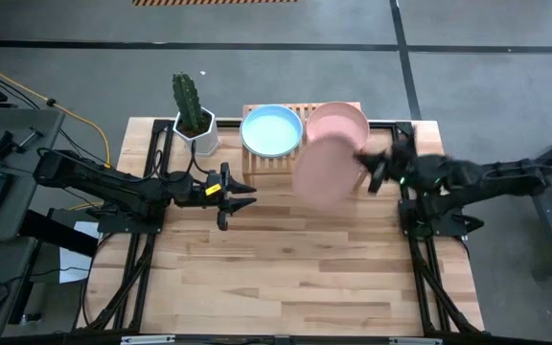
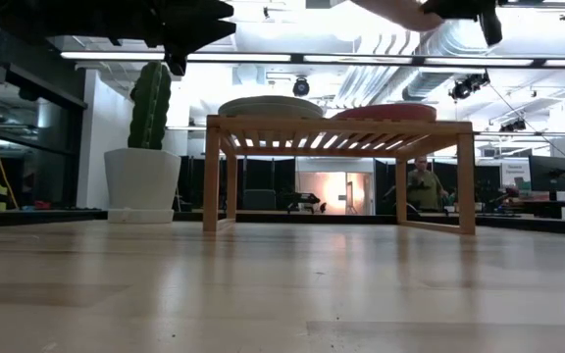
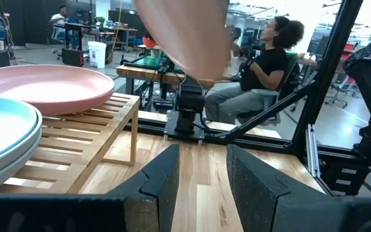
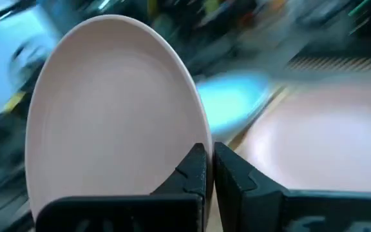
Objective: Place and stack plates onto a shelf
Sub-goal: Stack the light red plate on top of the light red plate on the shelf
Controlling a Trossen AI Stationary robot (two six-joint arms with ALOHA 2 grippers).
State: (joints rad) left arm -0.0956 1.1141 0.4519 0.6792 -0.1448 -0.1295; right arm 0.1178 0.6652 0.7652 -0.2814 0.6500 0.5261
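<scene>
Your pale wooden surface (image 1: 286, 259) carries the low slatted wooden shelf (image 1: 274, 158) at twelve o'clock. Your right tool (image 1: 364, 169) clamps a round matte pink plate (image 1: 321, 171) by its rim, tilted, likely so it clears the pink plate (image 1: 338, 123) already shelved. Your left tool (image 1: 247, 190) waits, fingers apart.

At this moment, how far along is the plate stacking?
Done: a blue-topped stack and a pink plate sit on the shelf. In hand: the right gripper holds another pink plate beside the shelf. Left: setting it down. The left gripper waits open.
</scene>
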